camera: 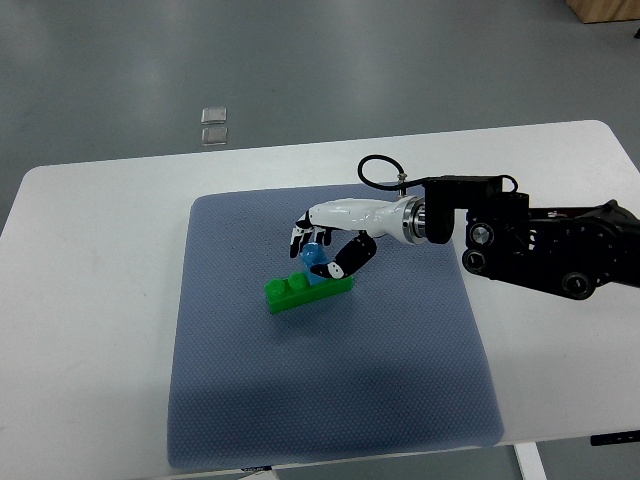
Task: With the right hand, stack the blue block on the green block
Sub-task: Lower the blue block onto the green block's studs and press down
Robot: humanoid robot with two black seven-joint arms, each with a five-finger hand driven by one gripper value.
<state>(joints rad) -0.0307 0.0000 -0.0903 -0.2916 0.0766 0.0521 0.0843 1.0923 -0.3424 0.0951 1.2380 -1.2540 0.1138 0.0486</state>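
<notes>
In the top view, the right hand [322,248] pinches the blue block [314,258] between curled fingers, holding it just above the right part of the green block [308,290], probably to press it down.

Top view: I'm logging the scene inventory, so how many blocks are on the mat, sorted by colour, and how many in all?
Green block: 1, lying on the blue-grey mat
Blue block: 1, gripped by the right hand just above the green one's right part
Total: 2 blocks
</notes>
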